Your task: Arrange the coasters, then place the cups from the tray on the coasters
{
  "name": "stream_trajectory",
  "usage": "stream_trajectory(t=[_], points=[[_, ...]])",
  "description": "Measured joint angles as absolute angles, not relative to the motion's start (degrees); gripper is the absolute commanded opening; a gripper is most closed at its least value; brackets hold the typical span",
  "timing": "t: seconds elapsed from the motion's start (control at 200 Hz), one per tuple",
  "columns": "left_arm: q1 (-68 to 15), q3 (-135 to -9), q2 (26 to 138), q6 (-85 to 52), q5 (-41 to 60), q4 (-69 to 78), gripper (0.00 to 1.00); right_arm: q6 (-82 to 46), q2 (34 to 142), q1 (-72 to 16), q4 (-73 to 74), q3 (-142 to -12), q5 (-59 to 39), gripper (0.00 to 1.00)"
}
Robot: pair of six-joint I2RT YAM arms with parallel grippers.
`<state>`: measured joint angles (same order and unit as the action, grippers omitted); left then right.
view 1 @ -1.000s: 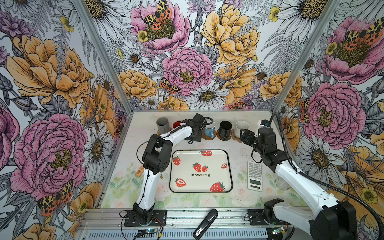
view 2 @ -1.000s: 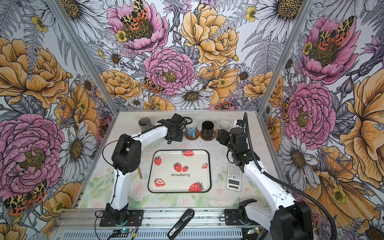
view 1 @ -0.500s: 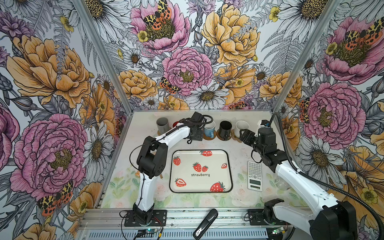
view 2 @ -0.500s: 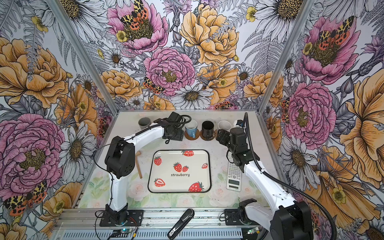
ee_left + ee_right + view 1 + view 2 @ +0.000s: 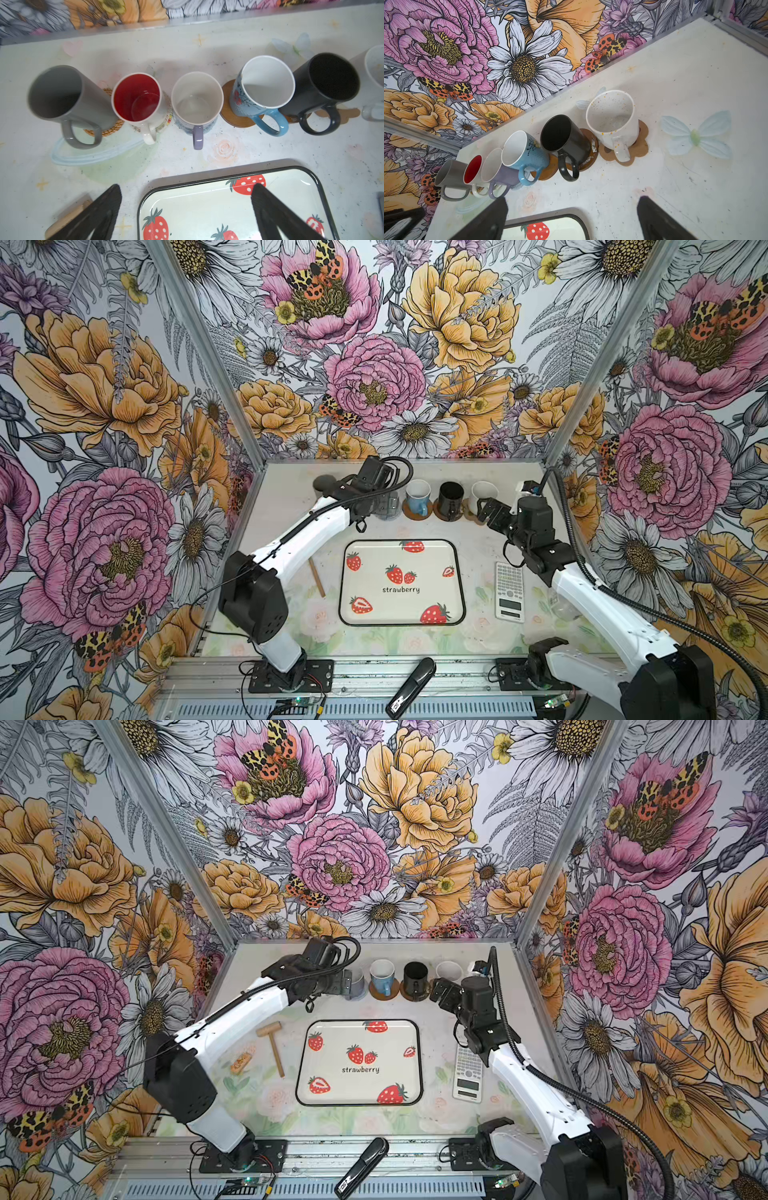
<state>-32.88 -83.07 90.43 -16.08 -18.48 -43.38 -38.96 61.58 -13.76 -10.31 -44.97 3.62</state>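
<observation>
Six cups stand in a row along the back of the table, each on a coaster: grey [image 5: 62, 97] on tan rattan [image 5: 112, 128], white with red inside [image 5: 138, 99] on cream crochet [image 5: 166, 120], lavender [image 5: 197, 99] on grey-blue crochet [image 5: 209, 127], blue [image 5: 264, 87] and black [image 5: 328, 83] on brown discs [image 5: 230, 112], speckled white [image 5: 614, 120] on the paw-shaped mat [image 5: 639, 149]. The strawberry tray [image 5: 419, 605] lies bare in the middle. My left gripper [image 5: 187, 187] hangs open above the tray's far edge, short of the lavender cup. My right gripper [image 5: 573, 200] is open, clear of the speckled cup.
A white calculator [image 5: 509, 591] lies right of the tray, under my right arm. A wooden mallet [image 5: 272, 1048] and a small wooden block [image 5: 242, 1060] lie left of the tray. A black stapler-like thing [image 5: 411, 693] rests on the front rail.
My left gripper has opened wide and pulled back from the row of cups, its elbow swinging to the left and front. The right gripper's jaws have spread wider; that arm has barely moved.
</observation>
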Motion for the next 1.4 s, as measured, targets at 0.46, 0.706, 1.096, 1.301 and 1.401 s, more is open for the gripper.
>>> stream_trajectory(t=[0.46,0.706,1.096,1.301,1.401], points=[[-24.71,-42.26,51.13,-11.6,-32.58,-18.31,0.99,-25.23,53.08,-8.19,-10.87,-38.41,7.22,1.0],[-24.18,-30.06,48.01,-5.72,-41.17,-4.67,0.99,-16.8,48.31,-6.5,-5.54,-29.52,9.45,1.0],[-14.66,-15.84,50.0,-3.03,-36.38,17.39,0.99,-7.55,49.17,-3.75,16.43,-15.53,11.51,1.0],[-10.66,-14.92,58.39,-2.9,-31.31,26.61,0.99,-5.63,61.82,-0.64,28.32,-15.29,10.83,1.0],[-9.08,-14.92,63.05,-2.55,-27.81,30.44,0.99,-5.21,67.42,1.17,33.43,-15.2,9.43,1.0]])
